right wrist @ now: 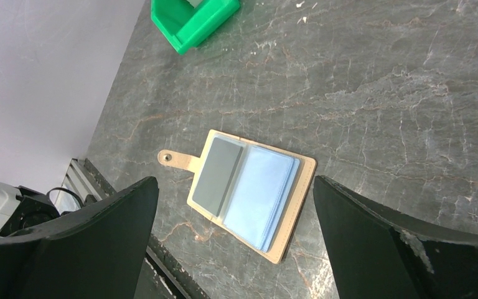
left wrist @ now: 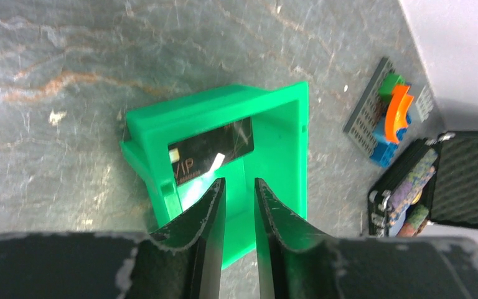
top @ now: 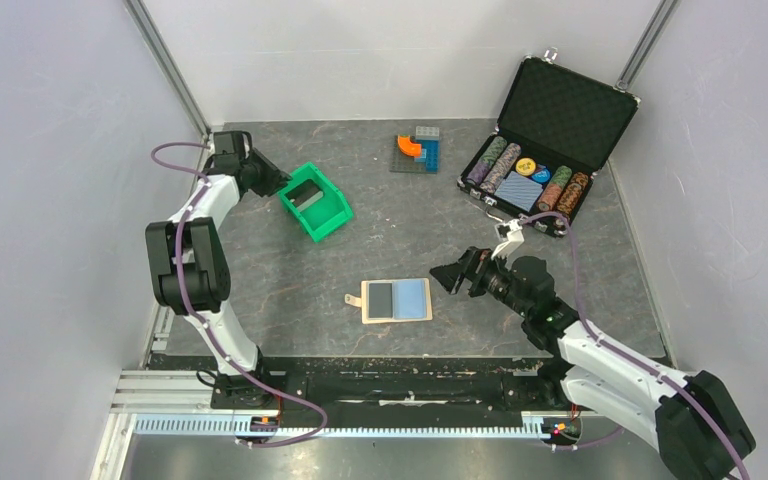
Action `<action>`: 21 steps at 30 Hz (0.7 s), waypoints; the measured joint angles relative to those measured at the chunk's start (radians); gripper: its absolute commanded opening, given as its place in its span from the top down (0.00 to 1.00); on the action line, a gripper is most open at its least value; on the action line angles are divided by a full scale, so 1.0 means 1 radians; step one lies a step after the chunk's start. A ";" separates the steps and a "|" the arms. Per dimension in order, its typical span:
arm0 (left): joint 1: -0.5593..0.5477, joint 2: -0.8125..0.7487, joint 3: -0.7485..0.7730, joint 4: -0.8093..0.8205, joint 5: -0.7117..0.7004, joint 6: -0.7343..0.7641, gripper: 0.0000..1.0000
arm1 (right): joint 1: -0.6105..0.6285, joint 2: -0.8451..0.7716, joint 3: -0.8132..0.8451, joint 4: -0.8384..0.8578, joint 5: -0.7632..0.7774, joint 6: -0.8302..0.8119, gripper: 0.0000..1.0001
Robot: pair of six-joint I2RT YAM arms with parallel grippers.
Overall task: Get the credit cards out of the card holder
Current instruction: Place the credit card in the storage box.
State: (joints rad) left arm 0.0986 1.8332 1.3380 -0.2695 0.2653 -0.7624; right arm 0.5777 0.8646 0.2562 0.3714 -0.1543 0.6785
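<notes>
I am looking at the card holder (top: 396,300), which is lying spread open and flat on the grey table (top: 560,290), just below the centre of the overhead view, with its strap tab pointing to the left. One dark credit card (top: 379,298) is sitting in its left pocket. The right side is showing only light blue sleeves.

In the right wrist view the card holder (right wrist: 252,193) is lying between the two fingers. The right gripper (right wrist: 234,180) is hanging above it with its jaws spread wide and gripping nothing. Overhead, the right gripper (top: 457,272) is sitting just right of the holder, apart from it.

The left gripper (top: 278,182) is hovering at the upper left of the overhead view, at the upper-left end of the green bin (top: 332,222). In the left wrist view the left gripper (left wrist: 239,184) is pointing down into the green bin (left wrist: 286,99). Its jaws are parted by a narrow gap and nothing is between them. A second credit card (left wrist: 211,152), black with VIP lettering, is lying inside the bin just above the fingertips and apart from them. I cannot tell whether it is lying flat or leaning on the wall.

A black chip case (top: 550,130) is standing open at the upper right, and a small brick toy (top: 418,152) is sitting at top centre.
</notes>
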 measured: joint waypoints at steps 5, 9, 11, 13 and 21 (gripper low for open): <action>-0.033 -0.067 -0.018 -0.081 0.011 0.042 0.67 | 0.000 0.038 0.002 -0.006 -0.034 0.000 0.02; -0.093 -0.204 -0.091 -0.125 0.031 0.076 0.62 | 0.000 0.066 0.004 -0.023 -0.058 0.000 0.03; -0.146 -0.271 -0.124 -0.148 0.034 0.092 0.60 | 0.000 0.074 0.004 -0.029 -0.063 0.000 0.03; -0.204 -0.318 -0.152 -0.161 0.041 0.106 0.59 | 0.000 0.079 0.004 -0.031 -0.069 -0.001 0.03; -0.376 -0.478 -0.354 -0.201 0.072 0.120 0.55 | 0.000 0.081 0.026 -0.071 -0.073 -0.034 0.04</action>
State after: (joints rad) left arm -0.2775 1.3548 0.9836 -0.4706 0.3378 -0.6422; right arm 0.5777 0.9455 0.2817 0.3000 -0.2272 0.6445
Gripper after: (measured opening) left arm 0.432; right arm 0.966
